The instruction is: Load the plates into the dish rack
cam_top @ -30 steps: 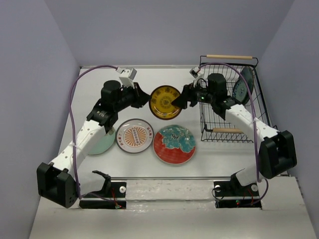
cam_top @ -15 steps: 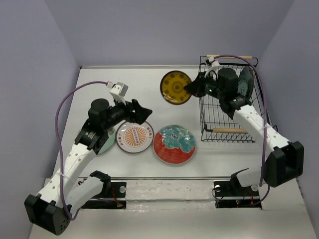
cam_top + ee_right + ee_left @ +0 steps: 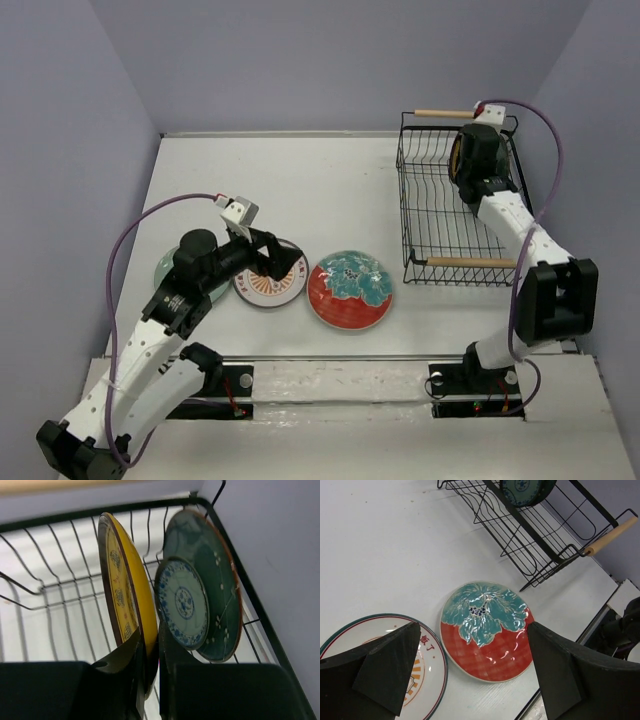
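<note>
My right gripper [image 3: 152,650] is shut on the rim of the yellow-brown plate [image 3: 122,595], which is held upright above the dish rack [image 3: 455,235]. In the rack stand the small blue-patterned plate [image 3: 182,602] and the dark teal plate [image 3: 217,595]. My left gripper [image 3: 474,630] hangs open over the table, empty. Below it lie the red plate with teal centre [image 3: 487,630] and the white plate with orange centre [image 3: 427,655]. The pale mint plate [image 3: 166,268] lies partly hidden under my left arm.
The rack's near wooden handle [image 3: 458,262] and far handle [image 3: 443,113] span its ends. Grey walls enclose the table on three sides. The arm bases [image 3: 220,382] sit at the near edge.
My right arm carried the yellow-brown plate from the table's middle to above the rack, now gripping its rim tightly. My left gripper opened and drew back toward the near left, over the white plate.
</note>
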Available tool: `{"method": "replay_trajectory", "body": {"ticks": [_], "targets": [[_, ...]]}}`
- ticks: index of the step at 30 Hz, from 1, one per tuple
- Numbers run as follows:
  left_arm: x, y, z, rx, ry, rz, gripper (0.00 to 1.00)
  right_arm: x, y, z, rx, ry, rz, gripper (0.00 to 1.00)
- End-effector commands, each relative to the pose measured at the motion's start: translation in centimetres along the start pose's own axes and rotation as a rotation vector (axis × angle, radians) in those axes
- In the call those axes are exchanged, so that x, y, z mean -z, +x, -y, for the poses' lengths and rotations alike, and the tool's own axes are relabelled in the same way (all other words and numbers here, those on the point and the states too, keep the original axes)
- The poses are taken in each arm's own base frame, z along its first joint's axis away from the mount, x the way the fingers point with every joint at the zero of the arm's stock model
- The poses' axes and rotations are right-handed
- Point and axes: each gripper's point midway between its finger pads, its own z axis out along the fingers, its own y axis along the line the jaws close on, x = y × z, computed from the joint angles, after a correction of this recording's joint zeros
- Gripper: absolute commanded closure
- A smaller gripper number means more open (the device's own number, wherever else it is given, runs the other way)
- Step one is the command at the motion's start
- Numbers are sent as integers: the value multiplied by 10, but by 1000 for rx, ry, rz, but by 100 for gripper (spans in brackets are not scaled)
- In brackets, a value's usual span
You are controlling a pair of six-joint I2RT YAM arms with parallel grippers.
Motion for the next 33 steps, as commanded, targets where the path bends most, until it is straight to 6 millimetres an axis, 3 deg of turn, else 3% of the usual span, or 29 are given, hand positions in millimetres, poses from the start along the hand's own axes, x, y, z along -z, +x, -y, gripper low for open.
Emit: {"method": "replay_trajectory", "body": {"ticks": [1, 8, 12, 21, 33], "targets": [[8, -15, 14, -62, 29, 60, 1, -24, -12, 24, 108, 153, 37, 93], [12, -14, 28, -83, 64, 63, 1, -44, 6, 28, 214, 175, -10, 93], [12, -13, 32, -90, 77, 60, 1, -55, 9, 41, 233, 202, -17, 93], [10, -11, 31, -89, 73, 51, 1, -82, 45, 37, 289, 161, -79, 93], [7, -10, 28, -89, 60, 45, 1, -92, 70, 20, 260, 90, -113, 90]]}}
